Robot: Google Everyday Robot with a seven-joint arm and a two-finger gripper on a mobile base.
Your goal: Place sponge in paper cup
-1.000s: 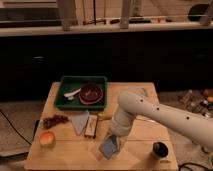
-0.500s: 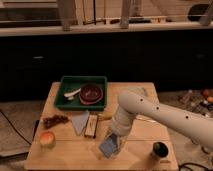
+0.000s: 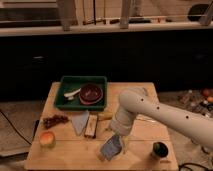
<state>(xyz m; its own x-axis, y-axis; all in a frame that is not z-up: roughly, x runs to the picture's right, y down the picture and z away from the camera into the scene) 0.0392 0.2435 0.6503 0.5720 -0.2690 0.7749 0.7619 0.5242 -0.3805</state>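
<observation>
We see the gripper (image 3: 117,140) low over the front of the wooden table (image 3: 65,156), part open and still opening, with no sponge held and its finger's blue-grey face turned toward us. The paper cup (image 3: 160,150), dark in this light, stands upright near the table's front right corner, apart from the gripper. Behind the gripper lie a brown block (image 3: 91,128) and a grey cloth (image 3: 80,121), with a green tray (image 3: 61,96) holding a brown bowl (image 3: 91,93) farther back.
</observation>
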